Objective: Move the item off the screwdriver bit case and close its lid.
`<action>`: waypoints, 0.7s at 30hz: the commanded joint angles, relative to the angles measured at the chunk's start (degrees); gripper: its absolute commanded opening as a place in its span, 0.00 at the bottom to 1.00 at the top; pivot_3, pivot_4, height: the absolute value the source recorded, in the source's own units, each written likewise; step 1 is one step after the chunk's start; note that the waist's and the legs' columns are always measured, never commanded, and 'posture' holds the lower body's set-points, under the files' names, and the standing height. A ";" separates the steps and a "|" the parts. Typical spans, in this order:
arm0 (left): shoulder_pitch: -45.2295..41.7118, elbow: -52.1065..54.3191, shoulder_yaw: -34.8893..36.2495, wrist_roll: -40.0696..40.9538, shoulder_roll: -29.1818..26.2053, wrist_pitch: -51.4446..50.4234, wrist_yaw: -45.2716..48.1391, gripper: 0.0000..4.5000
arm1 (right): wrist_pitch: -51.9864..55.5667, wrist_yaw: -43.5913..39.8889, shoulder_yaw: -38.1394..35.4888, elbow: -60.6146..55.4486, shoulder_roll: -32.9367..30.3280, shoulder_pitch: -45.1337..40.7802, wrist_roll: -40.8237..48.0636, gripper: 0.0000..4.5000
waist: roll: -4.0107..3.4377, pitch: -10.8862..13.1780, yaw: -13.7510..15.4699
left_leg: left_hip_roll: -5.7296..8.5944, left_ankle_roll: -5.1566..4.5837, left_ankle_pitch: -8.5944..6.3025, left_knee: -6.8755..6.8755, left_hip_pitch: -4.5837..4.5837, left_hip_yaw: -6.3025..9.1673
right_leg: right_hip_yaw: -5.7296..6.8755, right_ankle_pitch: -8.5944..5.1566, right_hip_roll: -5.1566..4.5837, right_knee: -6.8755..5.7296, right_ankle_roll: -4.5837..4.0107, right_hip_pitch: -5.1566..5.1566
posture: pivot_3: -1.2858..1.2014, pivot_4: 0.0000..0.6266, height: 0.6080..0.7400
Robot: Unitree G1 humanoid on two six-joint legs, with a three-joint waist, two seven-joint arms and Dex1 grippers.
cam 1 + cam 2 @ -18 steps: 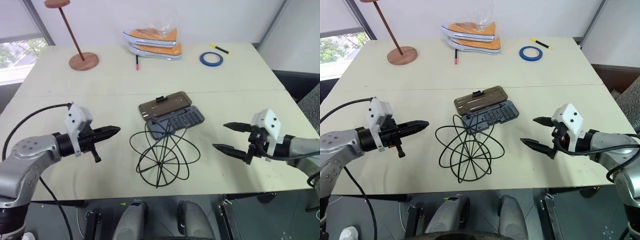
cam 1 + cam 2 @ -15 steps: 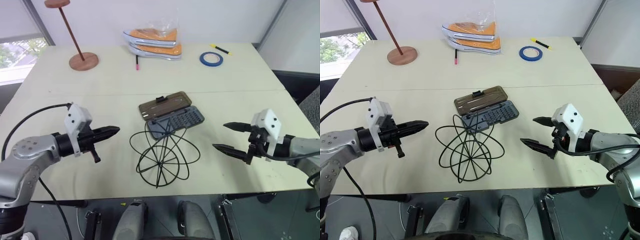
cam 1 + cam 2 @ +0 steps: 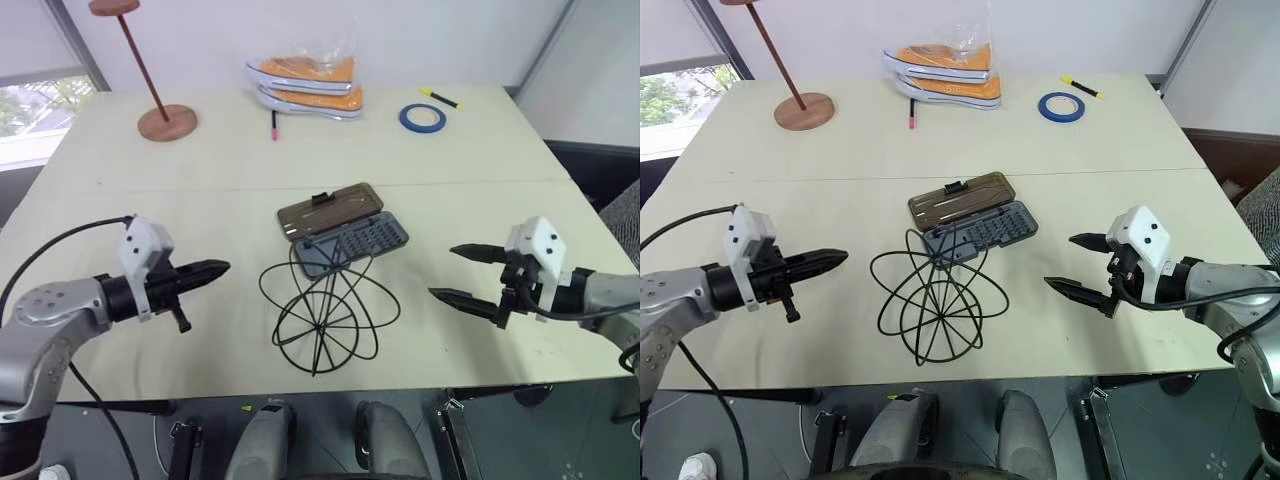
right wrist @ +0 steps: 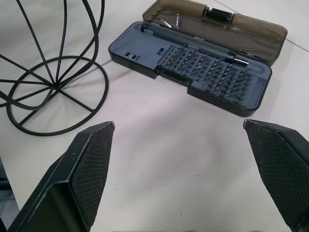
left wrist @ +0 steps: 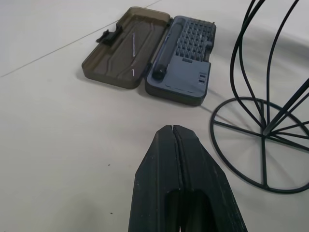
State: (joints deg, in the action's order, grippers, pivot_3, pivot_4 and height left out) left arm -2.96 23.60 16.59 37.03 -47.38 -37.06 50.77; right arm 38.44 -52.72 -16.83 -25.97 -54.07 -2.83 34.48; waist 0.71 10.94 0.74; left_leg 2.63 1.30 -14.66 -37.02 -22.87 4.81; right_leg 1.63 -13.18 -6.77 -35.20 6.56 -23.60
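**Wire globe leans over the open bit case; both tools stand off**

The wire globe frame stands on the worktop just near of the screwdriver bit case, its upper hoops tilting over the case's near-left corner. The wrist views show the base ring resting on the worktop beside the case, but whether any hoop touches the case cannot be told. The lid lies folded flat on the far side, latch pointing away.

Risks, as I judge them:
- The frame is light and springy. A pinch on one thin hoop could let it swing or roll, and a hoop might hook the case edge and drag it.
- If the case gets jolted or tipped while open, the small bits could spill from their slots.
- Closing the lid while a hoop overhangs would trap the wire and keep the latch from catching.
- The lid lies flat, so a fingertip sliding under it could push the whole case away instead of lifting it.

The left tool has its fingers pressed together and holds nothing, left of the frame. The right tool is spread wide and empty, right of the case.

The grey tray holds rows of bits and a driver handle along its hinge side. Far on the worktop, a clear bag holds orange shoes.
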 commanded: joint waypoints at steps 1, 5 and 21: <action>0.12 1.41 1.62 1.00 -0.80 0.09 0.30 0.00 | -0.67 -0.52 -1.48 -0.81 -1.02 -0.83 0.30 0.99 | 0.00 0.00 0.01 | 0.00 0.00 0.00 0.00 0.00 0.00 | 0.00 0.00 0.00 0.00 0.00 0.00 | 0.52 0.24 1.00; -0.04 1.49 1.41 1.16 -0.65 -0.14 0.22 0.00 | -0.50 -0.67 -1.47 -1.02 -1.08 -0.72 0.31 0.99 | 0.00 0.00 0.01 | 0.00 0.00 0.00 0.00 0.00 0.00 | 0.00 0.00 0.00 0.00 0.00 0.00 | 0.52 0.24 1.00; -7.15 -6.00 -3.72 -5.84 4.26 5.97 -4.49 0.00 | 3.10 -4.87 -3.48 -8.34 -3.73 4.93 5.55 0.99 | 0.01 0.00 0.10 | 0.01 0.00 0.00 -0.02 -0.01 0.00 | 0.00 0.01 0.00 0.00 0.02 0.02 | 0.52 0.24 1.00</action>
State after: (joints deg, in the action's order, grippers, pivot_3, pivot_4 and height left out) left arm -8.98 17.61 13.11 32.27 -43.31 -32.84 46.87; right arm 41.04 -56.39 -18.53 -31.02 -57.21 2.03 37.57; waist 0.72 10.93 0.83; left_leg 2.64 1.30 -14.66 -37.04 -22.87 4.81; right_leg 1.64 -13.16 -6.77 -35.20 6.58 -23.58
